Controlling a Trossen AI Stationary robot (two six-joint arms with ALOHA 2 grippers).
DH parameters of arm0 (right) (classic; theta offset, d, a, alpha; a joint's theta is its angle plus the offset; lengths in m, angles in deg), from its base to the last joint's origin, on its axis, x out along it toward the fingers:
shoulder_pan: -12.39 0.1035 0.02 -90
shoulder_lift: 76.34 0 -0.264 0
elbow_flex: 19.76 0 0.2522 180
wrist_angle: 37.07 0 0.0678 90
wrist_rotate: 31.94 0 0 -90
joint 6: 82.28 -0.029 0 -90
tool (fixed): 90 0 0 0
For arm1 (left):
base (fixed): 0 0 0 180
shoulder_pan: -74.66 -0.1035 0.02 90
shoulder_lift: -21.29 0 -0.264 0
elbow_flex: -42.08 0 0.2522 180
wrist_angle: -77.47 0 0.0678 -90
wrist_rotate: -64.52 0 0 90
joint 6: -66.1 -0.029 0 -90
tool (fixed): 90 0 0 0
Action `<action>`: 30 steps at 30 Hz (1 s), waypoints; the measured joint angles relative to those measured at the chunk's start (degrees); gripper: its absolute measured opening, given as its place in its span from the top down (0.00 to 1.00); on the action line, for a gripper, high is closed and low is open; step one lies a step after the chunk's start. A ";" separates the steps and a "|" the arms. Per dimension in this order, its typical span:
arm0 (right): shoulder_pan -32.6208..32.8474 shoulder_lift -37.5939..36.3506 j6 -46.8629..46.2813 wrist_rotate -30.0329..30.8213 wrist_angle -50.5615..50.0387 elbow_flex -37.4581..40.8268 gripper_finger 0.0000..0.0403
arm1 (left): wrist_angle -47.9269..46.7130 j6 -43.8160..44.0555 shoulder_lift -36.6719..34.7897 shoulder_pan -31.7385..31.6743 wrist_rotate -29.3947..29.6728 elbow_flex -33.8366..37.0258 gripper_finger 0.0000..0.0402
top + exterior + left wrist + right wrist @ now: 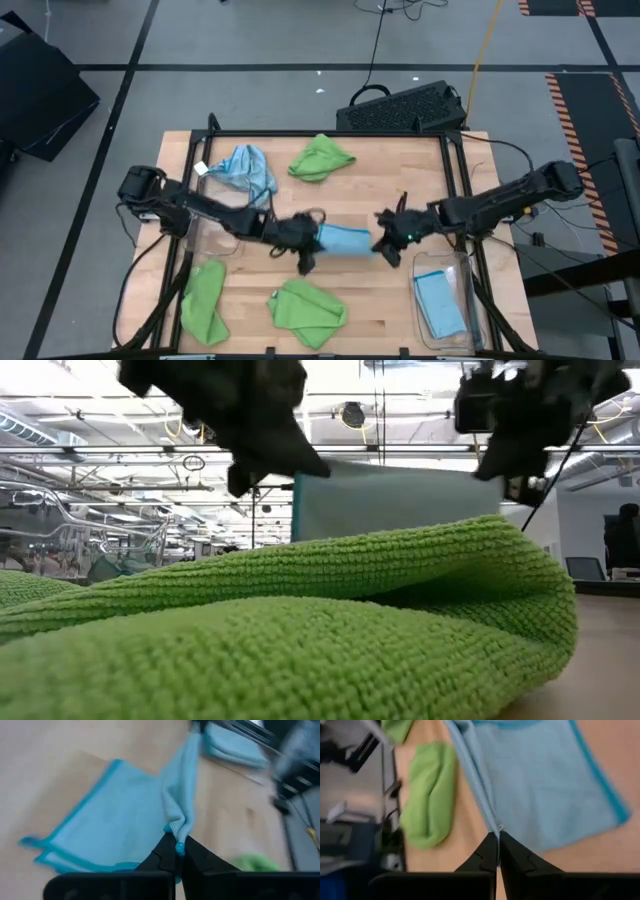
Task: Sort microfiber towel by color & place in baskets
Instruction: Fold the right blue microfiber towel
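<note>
High view, left to right: a clear basket (200, 285) at the wooden table's (385, 190) left edge has a green towel (205, 300) in front of it. Mid-table, the left gripper (303, 238) pinches one edge of a light blue towel (345, 240), lifted and stretched; the right gripper (388, 240) pinches its opposite edge. Another basket (445, 300) at the right holds a folded blue towel (440, 303). Grey floor surrounds the table, with a black crate (405, 105) behind it.
</note>
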 joint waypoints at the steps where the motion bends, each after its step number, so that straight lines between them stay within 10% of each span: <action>1: 1.69 0.64 -1.49 0.23 0.49 0.02 1.00 | 0.02 0.27 0.37 1.44 0.03 -0.10 0.97; 10: 9.82 10.91 -8.70 4.31 11.80 -0.05 1.00 | -2.83 1.73 2.50 8.21 1.64 -0.12 0.98; 30: 3.46 17.79 -5.97 5.80 10.08 0.15 1.00 | -2.58 -3.33 6.68 1.56 0.98 0.02 0.95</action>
